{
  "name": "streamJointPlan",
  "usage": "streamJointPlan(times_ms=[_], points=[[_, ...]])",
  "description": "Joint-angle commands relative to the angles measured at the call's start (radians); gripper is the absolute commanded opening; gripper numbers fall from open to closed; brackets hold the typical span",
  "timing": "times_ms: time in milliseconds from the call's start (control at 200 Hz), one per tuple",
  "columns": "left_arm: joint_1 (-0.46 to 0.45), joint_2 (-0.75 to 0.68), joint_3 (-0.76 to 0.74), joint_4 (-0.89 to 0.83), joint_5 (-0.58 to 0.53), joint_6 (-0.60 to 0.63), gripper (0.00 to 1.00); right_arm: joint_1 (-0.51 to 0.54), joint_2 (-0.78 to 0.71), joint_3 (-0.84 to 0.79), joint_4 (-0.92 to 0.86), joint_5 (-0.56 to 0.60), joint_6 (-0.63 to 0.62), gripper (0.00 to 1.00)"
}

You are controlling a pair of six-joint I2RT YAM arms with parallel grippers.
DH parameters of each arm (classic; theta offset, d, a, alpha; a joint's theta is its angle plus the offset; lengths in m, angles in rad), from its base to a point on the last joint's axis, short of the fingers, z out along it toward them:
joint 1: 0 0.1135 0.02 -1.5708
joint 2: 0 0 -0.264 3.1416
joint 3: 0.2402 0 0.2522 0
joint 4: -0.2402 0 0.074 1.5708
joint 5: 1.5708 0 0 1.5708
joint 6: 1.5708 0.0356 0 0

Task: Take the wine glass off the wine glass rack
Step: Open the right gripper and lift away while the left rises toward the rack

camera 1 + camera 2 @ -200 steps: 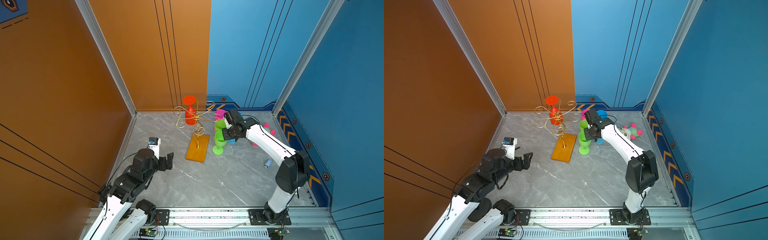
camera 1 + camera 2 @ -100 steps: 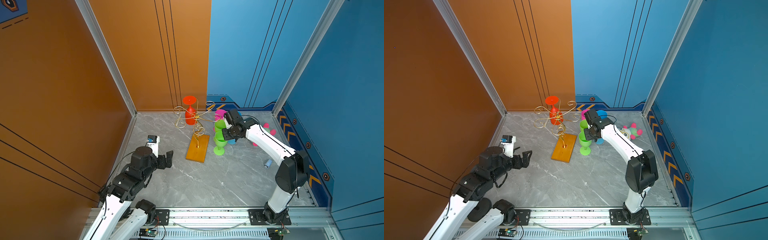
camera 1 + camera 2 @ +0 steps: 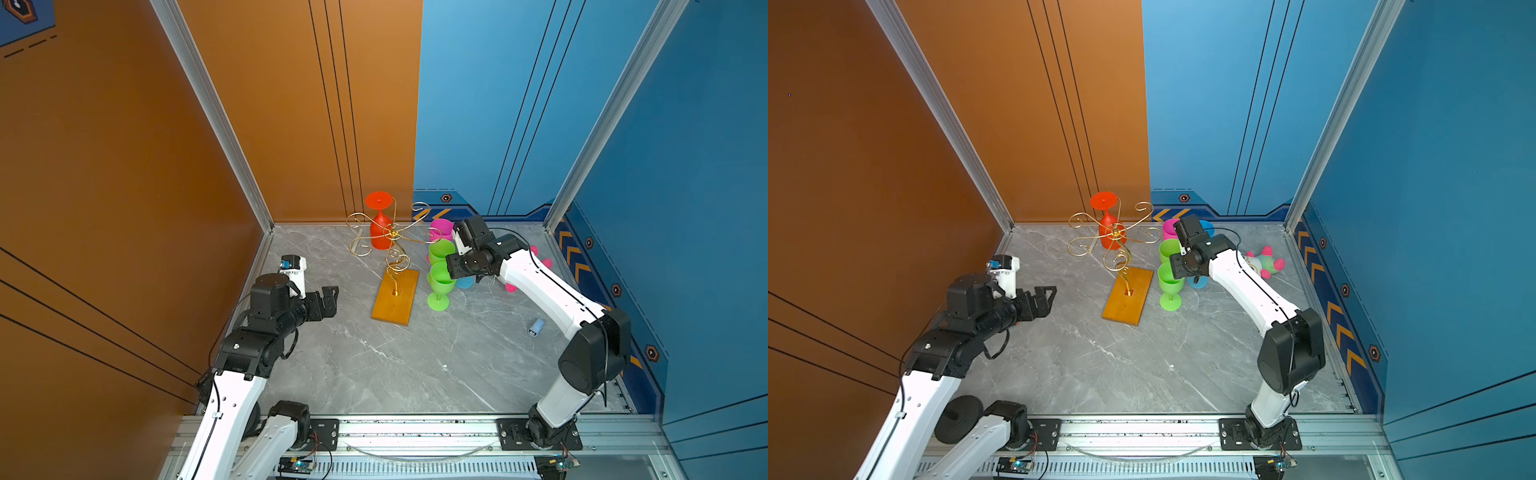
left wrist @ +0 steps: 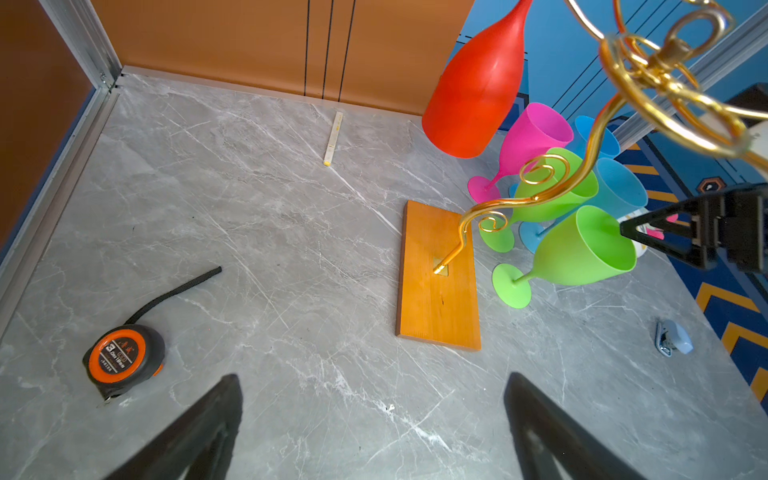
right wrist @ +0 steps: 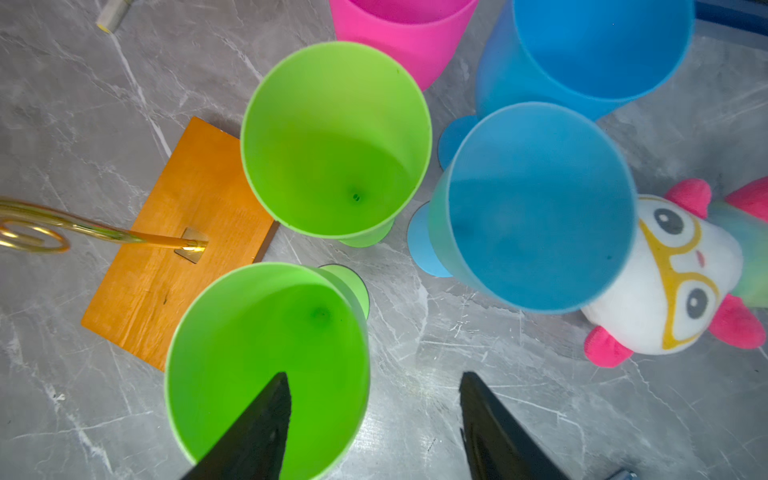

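Observation:
The wine glass rack [image 3: 394, 266] [image 3: 1120, 261] [image 4: 436, 286] [image 5: 166, 249] is gold wire on an orange wooden base. A red wine glass [image 3: 379, 237] [image 3: 1105, 233] [image 4: 473, 91] hangs upside down from its far arm. A green wine glass [image 3: 440, 280] [image 3: 1170, 280] [image 4: 582, 249] [image 5: 257, 365] stands on the table right of the base. My right gripper [image 3: 451, 272] [image 3: 1177, 270] [image 5: 374, 376] is open over its rim, one finger inside the bowl and one outside. At the left my left gripper [image 3: 328, 299] [image 3: 1044, 299] [image 4: 372, 378] is open and empty, facing the rack.
Behind the near green glass stand another green glass [image 5: 336, 141], a pink one [image 5: 399, 33] and two blue ones [image 5: 540, 208]. A plush toy [image 5: 673, 270] lies to their right. A tape measure [image 4: 120, 357], a pale stick [image 4: 333, 137] and a small blue object [image 3: 536, 327] lie on the table.
My right gripper has opened from shut on the green glass's rim; the glass stands free. My left gripper has shifted a little toward the back.

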Motion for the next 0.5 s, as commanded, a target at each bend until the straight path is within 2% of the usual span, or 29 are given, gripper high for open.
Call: streamJointPlan(times_ms=[0, 80, 235, 496], points=[[0.092, 0.046, 0.059, 0.038, 0.194, -0.037, 0.98, -0.010, -0.095, -0.025, -0.024, 0.013, 0.007, 0.71], [0.164, 0.091, 0.080, 0.097, 0.291, -0.096, 0.99, -0.016, -0.152, -0.056, -0.021, 0.018, 0.015, 0.73], [0.271, 0.206, 0.161, 0.156, 0.410, -0.201, 0.98, -0.027, -0.280, -0.147, 0.001, 0.010, 0.026, 0.75], [0.303, 0.409, 0.341, 0.283, 0.543, -0.343, 0.93, -0.038, -0.490, -0.343, 0.078, -0.108, 0.078, 0.75]])
